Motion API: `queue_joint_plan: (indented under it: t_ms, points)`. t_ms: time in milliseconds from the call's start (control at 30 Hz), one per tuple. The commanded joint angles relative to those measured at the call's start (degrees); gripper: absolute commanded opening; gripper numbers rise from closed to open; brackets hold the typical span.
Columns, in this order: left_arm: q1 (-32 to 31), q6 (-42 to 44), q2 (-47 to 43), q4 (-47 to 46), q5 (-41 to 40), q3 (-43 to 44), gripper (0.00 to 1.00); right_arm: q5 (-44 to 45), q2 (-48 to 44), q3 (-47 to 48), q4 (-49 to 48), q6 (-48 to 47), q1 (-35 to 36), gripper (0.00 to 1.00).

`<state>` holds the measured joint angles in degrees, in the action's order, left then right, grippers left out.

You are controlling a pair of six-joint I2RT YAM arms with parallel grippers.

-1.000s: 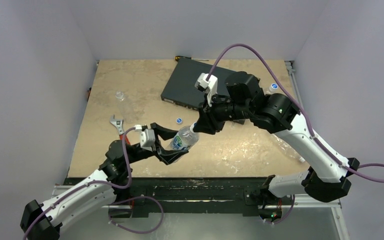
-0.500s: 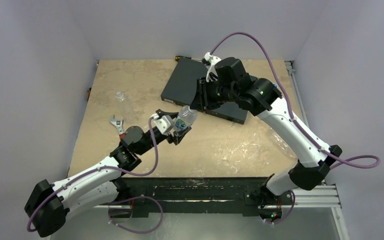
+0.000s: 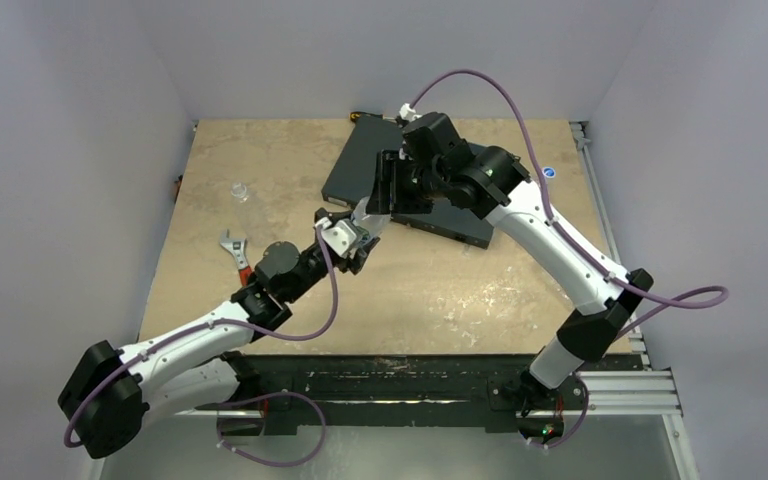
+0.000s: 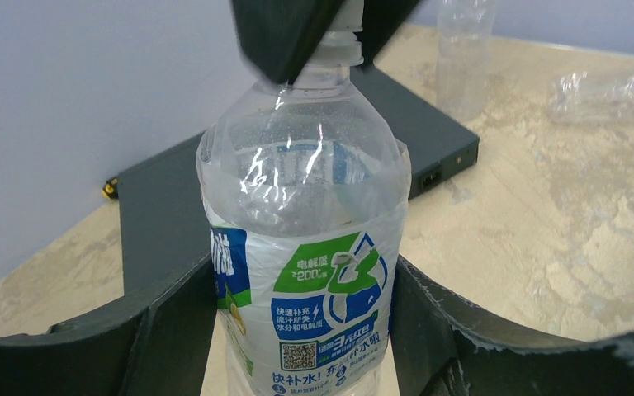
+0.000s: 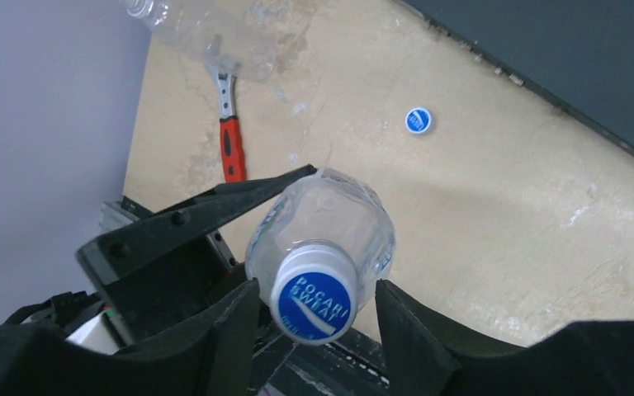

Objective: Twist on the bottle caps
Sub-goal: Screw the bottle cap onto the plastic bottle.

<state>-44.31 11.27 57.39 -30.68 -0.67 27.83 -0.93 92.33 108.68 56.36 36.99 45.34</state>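
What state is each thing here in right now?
labelled bottle, lifted, clamped in the left gripper
fitted cap, sitting on the bottle's neck
left gripper, shut on the labelled bottle
right gripper, open, jaws flanking the fitted cap without touching
loose cap, lying on the table
wrench, lying flat

Left arm (image 3: pixel 190 340) runs low and forward toward mid-table, wrist angled up, left gripper (image 3: pixel 353 240) clamped on the bottle (image 4: pixel 305 247) with a finger pressed to each side of its body. Right arm (image 3: pixel 560 250) is arched high with the elbow up and the wrist folded back toward the left one. Right gripper (image 3: pixel 378 197) straddles the cap (image 5: pixel 314 294), slim gap each side, no contact.
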Motion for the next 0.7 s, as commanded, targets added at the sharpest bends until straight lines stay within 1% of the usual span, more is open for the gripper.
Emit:
queue_joint_plan:
  t_ms: [0,67,133,200,233,300,433,467,500,600,667]
  points:
    - [-0.13,-1.27,-3.43,-4.93,0.4,4.83,0.0,0.74,0.47,4.96,5.93,1.04,1.86,0.68]
    - [-0.14,-2.99,-4.19,-3.27,1.88,4.21,0.0,2.53,-0.24,6.55,6.33,0.26,1.86,0.82]
    - [-0.07,-4.92,-4.97,-2.55,2.17,3.08,0.0,3.61,-1.41,7.79,6.56,-1.13,1.86,0.92]
    - [-0.01,-6.75,-5.74,-1.52,3.71,2.02,0.0,4.61,-3.32,7.84,6.13,-2.94,1.86,0.98]
    - [0.08,-7.64,-6.18,-0.86,4.96,1.77,0.0,4.55,-5.04,7.3,5.6,-4.48,1.87,0.98]
    - [0.53,-9.74,-6.84,0.6,8.98,1.49,0.0,3.74,-8.23,4.78,3.6,-8.21,1.86,0.98]
    - [2.22,-13.82,-8.02,5.62,19.53,2.47,0.0,1.05,-14.78,-1.52,-0.32,-18.37,1.86,0.97]
    - [2.74,-14.64,-8.41,6.52,22.24,2.64,0.0,-1.09,-16.03,-2.68,-0.78,-21.01,1.86,0.96]
    - [3.66,-15.4,-8.69,7.16,25.23,2.8,0.0,-2.84,-17.1,-3.56,-0.99,-23.09,1.86,0.93]
    - [5.53,-18.16,-8.95,8.94,34.42,4.03,0.0,-7.89,-19.31,-5.7,-0.9,-27.91,1.94,0.78]
    - [6.68,-20.37,-9.02,8.82,39.5,4.29,0.0,-11.44,-20.0,-6.83,-0.36,-30.41,2.02,0.73]
